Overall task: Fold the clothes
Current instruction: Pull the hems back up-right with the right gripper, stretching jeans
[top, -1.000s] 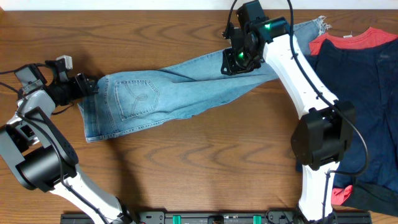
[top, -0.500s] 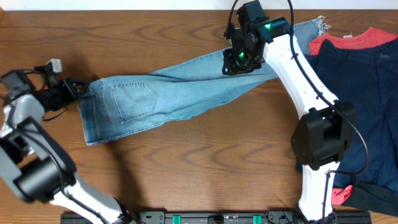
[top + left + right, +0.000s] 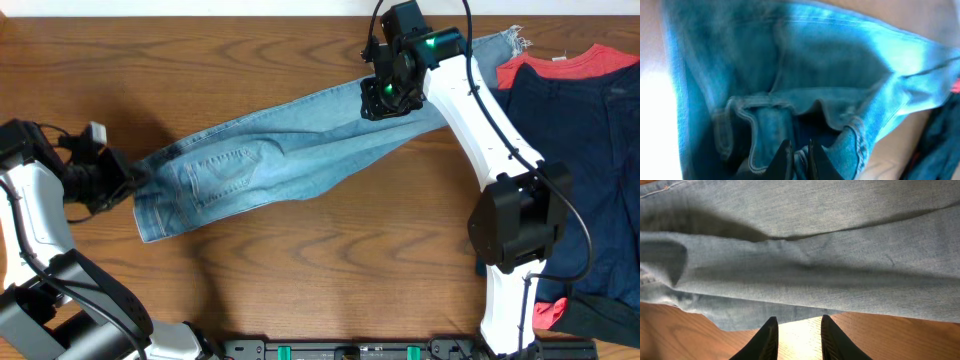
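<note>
The clothes are light-blue jeans (image 3: 290, 155) stretched slantwise over the wooden table, waist at the left and frayed hem (image 3: 515, 40) at the far right. My left gripper (image 3: 128, 178) is at the waist end, shut on a fold of the waistband. In the left wrist view its tips (image 3: 799, 155) pinch denim, and the jeans (image 3: 815, 65) fill the frame. My right gripper (image 3: 383, 100) hovers over the legs. In the right wrist view it (image 3: 797, 335) stands open over bare wood, with the jeans (image 3: 815, 255) just beyond its tips.
A dark navy garment (image 3: 580, 150) and a red one (image 3: 560, 68) lie piled at the right edge, with another red scrap (image 3: 550, 312) near the right arm's base. Bare wooden table (image 3: 300, 270) lies in front of the jeans.
My left gripper closed on the waistband and drew it up and toward the front, pulling the jeans longer and more slanted. The right arm has hardly moved.
</note>
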You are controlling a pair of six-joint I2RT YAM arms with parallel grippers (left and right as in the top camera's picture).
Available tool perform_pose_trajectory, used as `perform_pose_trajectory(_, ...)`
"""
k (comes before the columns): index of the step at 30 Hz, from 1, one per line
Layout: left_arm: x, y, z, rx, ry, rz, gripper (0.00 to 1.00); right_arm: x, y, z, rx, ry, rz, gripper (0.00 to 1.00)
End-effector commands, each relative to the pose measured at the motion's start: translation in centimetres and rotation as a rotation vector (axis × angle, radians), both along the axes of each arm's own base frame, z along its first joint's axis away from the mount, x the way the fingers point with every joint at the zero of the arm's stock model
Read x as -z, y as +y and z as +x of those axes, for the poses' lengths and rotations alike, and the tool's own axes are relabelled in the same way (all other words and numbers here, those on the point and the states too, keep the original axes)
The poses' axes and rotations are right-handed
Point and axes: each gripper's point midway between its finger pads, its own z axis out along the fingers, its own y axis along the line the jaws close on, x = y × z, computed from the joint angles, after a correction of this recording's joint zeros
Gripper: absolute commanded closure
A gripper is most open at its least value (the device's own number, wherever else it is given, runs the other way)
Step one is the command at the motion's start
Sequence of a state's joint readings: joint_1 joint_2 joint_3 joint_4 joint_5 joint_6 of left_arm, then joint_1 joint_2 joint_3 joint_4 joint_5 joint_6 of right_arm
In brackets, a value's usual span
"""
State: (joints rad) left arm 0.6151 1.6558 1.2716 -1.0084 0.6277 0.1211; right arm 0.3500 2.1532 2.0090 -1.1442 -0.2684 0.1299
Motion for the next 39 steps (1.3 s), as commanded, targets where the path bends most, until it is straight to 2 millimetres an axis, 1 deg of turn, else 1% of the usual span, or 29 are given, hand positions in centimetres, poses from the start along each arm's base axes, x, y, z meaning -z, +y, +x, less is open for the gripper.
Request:
perform_pose_trajectory(1, 1.9, 1.9, -2.5, -0.060, 0.171, 0.119, 0.94, 0.6, -0.6, 0.2, 0.026, 0.014, -0.012, 0.73)
perform_pose_trajectory(3, 2.4, 3.3, -3.4, -0.110, 0.235, 0.186, 0.94, 0.6, -0.6, 0.2, 0.026, 0.013, -0.012, 0.72)
perform_pose_trajectory(5, 2.8, 5.2, -4.3, -0.196, 0.303, 0.263, 0.94, 0.6, -0.7, 0.2, 0.028, 0.013, -0.012, 0.72)
perform_pose_trajectory(6, 2.9, 5.9, -4.4, -0.220, 0.316, 0.297, 0.94, 0.6, -0.7, 0.2, 0.028, 0.013, -0.012, 0.72)
perform_pose_trajectory(9, 2.9, 6.7, -3.8, -0.238, 0.295, 0.327, 0.94, 0.6, -0.7, 0.3, 0.026, 0.011, -0.016, 0.70)
perform_pose_trajectory(12, 3.1, 7.0, -3.1, -0.251, 0.266, 0.341, 0.94, 0.7, -1.1, 0.4, 0.033, 0.002, -0.040, 0.70)
perform_pose_trajectory(15, 4.3, 7.0, -3.0, -0.250, 0.265, 0.350, 0.93, 0.7, -1.2, 0.5, 0.035, 0.003, -0.039, 0.69)
perform_pose_trajectory(16, 4.7, 7.1, -3.2, -0.259, 0.272, 0.358, 0.93, 0.7, -1.3, 0.5, 0.036, 0.003, -0.039, 0.69)
perform_pose_trajectory(20, 7.0, 9.0, -5.1, -0.356, 0.364, 0.460, 0.94, 0.7, -1.4, 0.5, 0.038, 0.003, -0.039, 0.69)
perform_pose_trajectory(22, 7.6, 9.8, -6.2, -0.408, 0.405, 0.510, 0.93, 0.7, -1.4, 0.5, 0.037, 0.002, -0.039, 0.68)
perform_pose_trajectory(23, 7.8, 10.3, -6.5, -0.432, 0.417, 0.539, 0.86, 0.7, -1.4, 0.5, 0.037, 0.002, -0.039, 0.68)
perform_pose_trajectory(24, 7.9, 10.8, -6.6, -0.451, 0.418, 0.562, 0.71, 0.7, -1.4, 0.5, 0.037, 0.002, -0.039, 0.67)
perform_pose_trajectory(25, 8.0, 11.1, -6.4, -0.461, 0.406, 0.575, 0.60, 0.7, -1.3, 0.6, 0.038, 0.000, -0.039, 0.67)
perform_pose_trajectory(26, 7.9, 11.3, -5.8, -0.468, 0.377, 0.575, 0.47, 0.7, -1.3, 0.6, 0.038, -0.001, -0.038, 0.66)
perform_pose_trajectory(27, 7.8, 11.3, -5.0, -0.472, 0.345, 0.564, 0.39, 0.7, -1.3, 0.7, 0.038, -0.004, -0.037, 0.66)
perform_pose_trajectory(28, 7.6, 11.2, -4.4, -0.472, 0.316, 0.548, 0.36, 0.6, -1.3, 0.7, 0.037, -0.006, -0.037, 0.65)
perform_pose_trajectory(29, 7.3, 11.2, -3.8, -0.472, 0.291, 0.537, 0.35, 0.6, -1.3, 0.7, 0.038, -0.007, -0.039, 0.65)
perform_pose_trajectory(32, 5.6, 11.3, -2.9, -0.468, 0.243, 0.527, 0.35, 0.7, -1.6, 0.8, 0.042, -0.011, -0.052, 0.64)
perform_pose_trajectory(34, 3.9, 11.4, -2.6, -0.476, 0.215, 0.533, 0.35, 0.8, -1.9, 1.0, 0.041, -0.023, -0.076, 0.64)
perform_pose_trajectory(36, 2.0, 10.9, -2.1, -0.476, 0.162, 0.516, 0.35, 0.8, -2.3, 1.4, 0.049, -0.040, -0.096, 0.63)
perform_pose_trajectory(37, 1.1, 10.6, -1.9, -0.474, 0.127, 0.503, 0.37, 0.7, -2.3, 1.6, 0.051, -0.049, -0.097, 0.63)
perform_pose_trajectory(39, -0.8, 9.6, -1.3, -0.466, 0.049, 0.467, 0.46, 0.6, -2.1, 2.1, 0.052, -0.070, -0.090, 0.63)
